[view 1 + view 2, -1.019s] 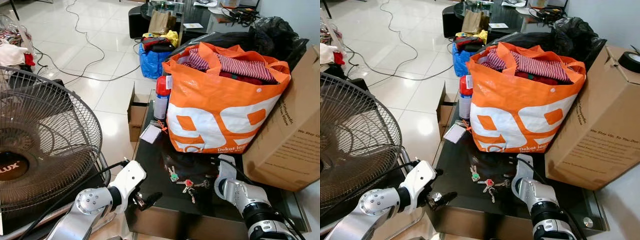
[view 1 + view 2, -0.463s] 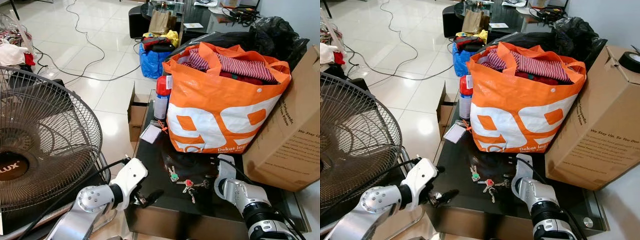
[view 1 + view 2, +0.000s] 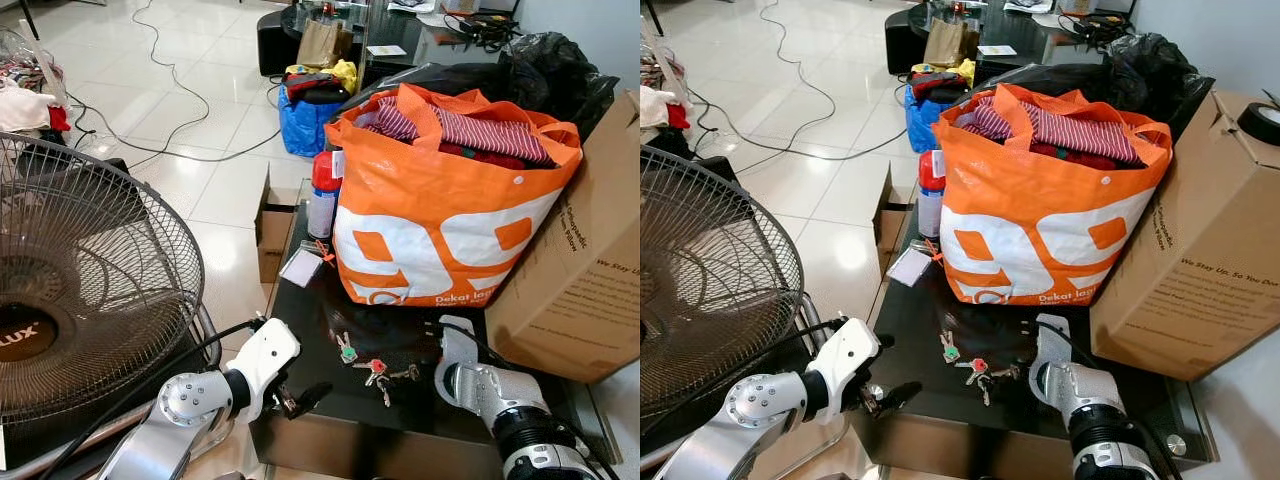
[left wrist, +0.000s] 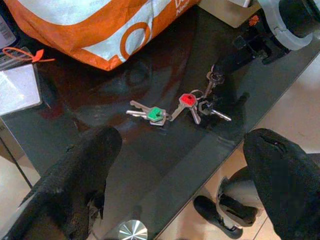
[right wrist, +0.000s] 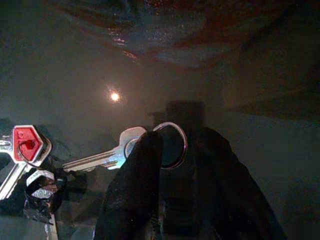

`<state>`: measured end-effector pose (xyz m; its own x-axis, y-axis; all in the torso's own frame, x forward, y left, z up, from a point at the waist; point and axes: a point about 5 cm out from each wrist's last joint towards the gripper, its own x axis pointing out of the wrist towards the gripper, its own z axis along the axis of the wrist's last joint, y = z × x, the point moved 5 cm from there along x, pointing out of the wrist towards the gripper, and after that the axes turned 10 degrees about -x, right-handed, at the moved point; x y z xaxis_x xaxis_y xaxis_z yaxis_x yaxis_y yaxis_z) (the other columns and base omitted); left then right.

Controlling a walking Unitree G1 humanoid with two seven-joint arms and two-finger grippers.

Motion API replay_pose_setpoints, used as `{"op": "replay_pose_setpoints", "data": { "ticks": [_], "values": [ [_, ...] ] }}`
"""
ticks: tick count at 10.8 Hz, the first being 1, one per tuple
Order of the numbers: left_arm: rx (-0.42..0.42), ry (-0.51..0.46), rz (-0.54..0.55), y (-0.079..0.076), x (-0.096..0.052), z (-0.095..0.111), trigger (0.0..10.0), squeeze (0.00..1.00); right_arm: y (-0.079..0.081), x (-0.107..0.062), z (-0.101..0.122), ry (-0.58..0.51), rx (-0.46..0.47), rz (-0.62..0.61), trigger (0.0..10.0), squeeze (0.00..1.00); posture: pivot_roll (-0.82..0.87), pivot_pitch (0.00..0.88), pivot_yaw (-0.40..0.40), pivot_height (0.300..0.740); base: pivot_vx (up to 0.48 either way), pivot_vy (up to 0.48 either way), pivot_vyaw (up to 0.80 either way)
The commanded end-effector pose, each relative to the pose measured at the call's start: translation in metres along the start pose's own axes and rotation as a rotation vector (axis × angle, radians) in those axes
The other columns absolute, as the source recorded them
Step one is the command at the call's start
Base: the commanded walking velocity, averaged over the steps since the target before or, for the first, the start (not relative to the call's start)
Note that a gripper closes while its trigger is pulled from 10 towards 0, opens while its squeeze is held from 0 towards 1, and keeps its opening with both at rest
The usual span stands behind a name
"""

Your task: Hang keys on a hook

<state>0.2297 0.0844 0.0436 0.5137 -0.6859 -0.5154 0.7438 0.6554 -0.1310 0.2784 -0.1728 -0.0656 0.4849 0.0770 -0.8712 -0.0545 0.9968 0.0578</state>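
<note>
The keys point(image 3: 375, 369) lie on the dark glass surface point(image 3: 300, 330), where the right gripper point(image 5: 172, 165) closes its fingers around the key ring point(image 5: 170, 145), so picking up seems in hand and lifting comes next, while the left gripper point(image 4: 180, 185) waits open.

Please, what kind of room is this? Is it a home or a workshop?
Most likely a lived-in home, perhaps a living room being tidied. An orange bag stuffed with clothes stands on a dark glass table, a standing fan is beside it, and cables cross the tiled floor.

Fan point(image 3: 80, 300) cut off at the frame edge; ring point(image 5: 170, 145) partly behind the right end effector point(image 5: 172, 165) (fingertips overlap it)
</note>
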Motion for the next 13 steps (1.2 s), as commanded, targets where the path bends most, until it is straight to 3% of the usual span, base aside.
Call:
{"op": "replay_pose_setpoints", "data": {
  "ticks": [1,3,4,5,6,7,8,9,10,11,12,13],
  "values": [
    [0.009,-0.002,-0.011,-0.003,0.002,0.0,10.0,0.0,-0.005,-0.002,-0.003,0.004,0.0,-0.012,10.0,0.0,-0.16,0.0,-0.072,0.74,0.0,0.0,0.0],
    [0.007,-0.002,-0.01,-0.003,0.002,0.0,10.0,0.0,-0.003,-0.003,-0.002,0.002,0.002,0.001,9.8,0.0,-0.16,0.0,-0.073,0.74,0.0,0.0,0.0],
    [0.006,-0.001,-0.01,-0.003,0.002,-0.001,10.0,0.0,-0.002,-0.003,-0.002,0.0,-0.006,0.013,2.7,0.0,-0.16,0.0,-0.074,0.74,0.0,0.0,0.0],
    [0.006,-0.001,-0.01,-0.003,0.001,-0.001,10.0,0.0,-0.001,-0.003,-0.001,-0.004,-0.007,0.018,2.8,0.0,-0.16,0.0,-0.075,0.74,0.0,0.0,0.0],
    [0.006,-0.001,-0.01,-0.002,0.001,-0.001,10.0,0.0,0.0,-0.004,0.0,-0.011,-0.005,0.025,0.3,0.0,-0.16,0.0,-0.075,0.74,0.0,0.0,0.0],
    [0.006,-0.002,-0.008,-0.002,0.002,-0.001,10.0,0.0,0.001,-0.005,0.004,-0.027,-0.011,0.038,10.0,0.0,-0.16,0.0,-0.076,0.74,0.0,0.0,0.0],
    [0.006,-0.003,-0.007,-0.001,0.002,-0.001,10.0,0.0,-0.001,-0.008,0.006,-0.029,-0.011,0.044,10.0,0.0,-0.16,0.0,-0.075,0.74,0.0,0.0,0.0],
    [0.006,-0.003,-0.008,-0.002,0.002,-0.001,10.0,0.0,-0.001,-0.009,0.006,-0.029,0.003,0.056,10.0,0.87,-0.16,0.0,-0.075,0.74,0.0,0.0,0.0],
    [0.006,-0.004,-0.008,-0.002,0.003,-0.001,10.0,0.0,-0.003,-0.01,0.004,-0.017,-0.024,0.042,10.0,1.0,-0.16,0.0,-0.074,0.74,0.0,0.0,0.0],
    [0.007,-0.004,-0.008,-0.001,0.003,-0.001,10.0,0.0,-0.004,-0.011,0.004,-0.015,-0.033,0.042,10.0,0.26,-0.16,0.0,-0.073,0.74,0.0,0.0,0.0],
    [0.007,-0.005,-0.008,-0.001,0.003,-0.001,10.0,0.0,-0.004,-0.011,0.003,-0.01,-0.042,0.041,10.0,0.0,-0.16,0.0,-0.073,0.74,0.0,0.0,0.0],
    [0.008,-0.006,-0.007,-0.001,0.003,-0.001,10.0,0.0,-0.005,-0.012,0.001,0.005,-0.066,0.038,10.0,0.0,-0.16,0.0,-0.073,0.74,0.0,0.0,0.0]
  ]
}}
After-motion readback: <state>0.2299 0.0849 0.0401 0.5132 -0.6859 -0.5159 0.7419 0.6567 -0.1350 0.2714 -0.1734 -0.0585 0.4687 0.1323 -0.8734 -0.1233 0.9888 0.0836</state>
